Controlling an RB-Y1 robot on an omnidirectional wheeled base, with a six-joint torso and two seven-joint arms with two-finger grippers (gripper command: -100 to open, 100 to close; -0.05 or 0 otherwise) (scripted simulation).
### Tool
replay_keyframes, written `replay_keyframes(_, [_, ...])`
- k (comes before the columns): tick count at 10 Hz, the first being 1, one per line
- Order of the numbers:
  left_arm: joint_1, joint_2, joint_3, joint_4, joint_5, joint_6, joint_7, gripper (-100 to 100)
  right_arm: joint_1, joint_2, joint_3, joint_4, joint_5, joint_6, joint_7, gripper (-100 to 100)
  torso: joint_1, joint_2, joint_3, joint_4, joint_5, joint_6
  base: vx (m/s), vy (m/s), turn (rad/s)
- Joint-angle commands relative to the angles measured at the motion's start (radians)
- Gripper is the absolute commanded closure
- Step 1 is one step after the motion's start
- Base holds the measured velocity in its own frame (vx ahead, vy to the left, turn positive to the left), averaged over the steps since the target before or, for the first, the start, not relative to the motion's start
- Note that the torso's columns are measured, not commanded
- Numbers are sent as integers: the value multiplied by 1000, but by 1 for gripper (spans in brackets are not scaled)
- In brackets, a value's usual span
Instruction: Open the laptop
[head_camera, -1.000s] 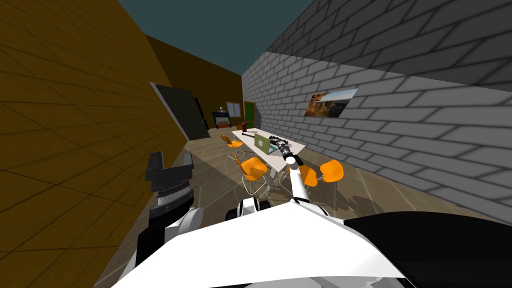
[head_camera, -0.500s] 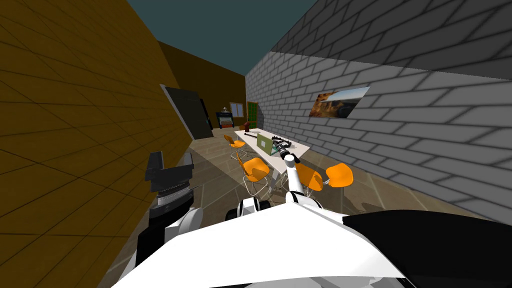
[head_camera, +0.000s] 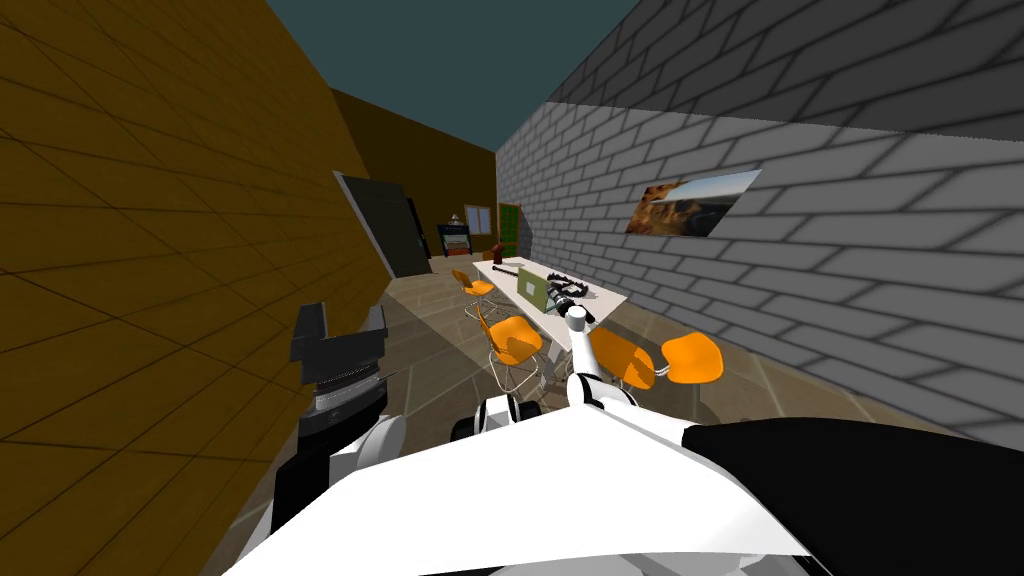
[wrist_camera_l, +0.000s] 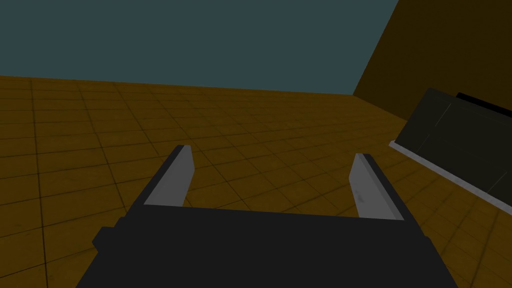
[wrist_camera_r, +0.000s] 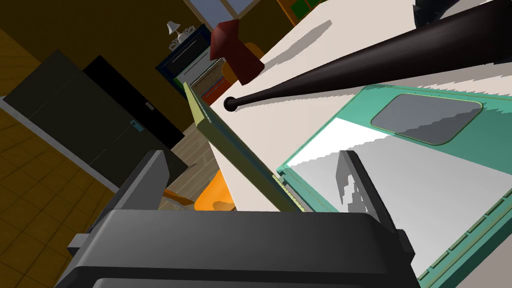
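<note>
Olive-green outside and teal within, the laptop (head_camera: 533, 289) sits on the long white table (wrist_camera_r: 310, 107) beside the grey brick wall (head_camera: 800, 300). Its lid (wrist_camera_r: 235, 150) stands raised well off the base (wrist_camera_r: 492, 135), so the grey touchpad (wrist_camera_r: 425, 117) and the pale keyboard area lie exposed.

The right gripper (wrist_camera_r: 254, 156) reaches in at the hinge end. Its fingers are spread wide, and the lid's edge runs up between them. One finger (wrist_camera_r: 355, 190) is over the keyboard side and the other is behind the lid. Neither appears to press on the panel, so the pincer straddles the lid rather than pinching it.

A long dark bat-like club (wrist_camera_r: 380, 65) lies across the table just past the laptop, with its knob near the lid's far corner. A dark red object (wrist_camera_r: 235, 50) stands beyond it. Orange chairs (head_camera: 512, 338) line both sides of the table.

The left gripper (wrist_camera_l: 270, 175) is held up near the brown tiled wall (wrist_camera_l: 100, 130), well away from the table. Its fingers are also apart and hold nothing.

I judge the opening stroke to be far along, since the screen is roughly upright. The next move calls for a light push on the inner face if more tilt is wanted. After that, the hand should draw back without catching the lid or striking the club.
</note>
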Motion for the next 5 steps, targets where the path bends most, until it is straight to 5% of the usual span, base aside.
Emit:
replay_keyframes(1, [0,0,0,0,0,0,0,0,-2,1,-1,2,-1,3,-4,-100,0,0,0,0,0,0,0,0,0])
replay_keyframes(2, [0,0,0,0,0,0,0,0,-1,1,-1,1,-1,3,-3,100,0,0,0,0,0,0,0,0,0])
replay_keyframes(5, [0,0,0,0,0,0,0,0,-39,-36,-11,54,36,37,-95,100,-1,0,0,-1,-2,-1,12,-3,-41])
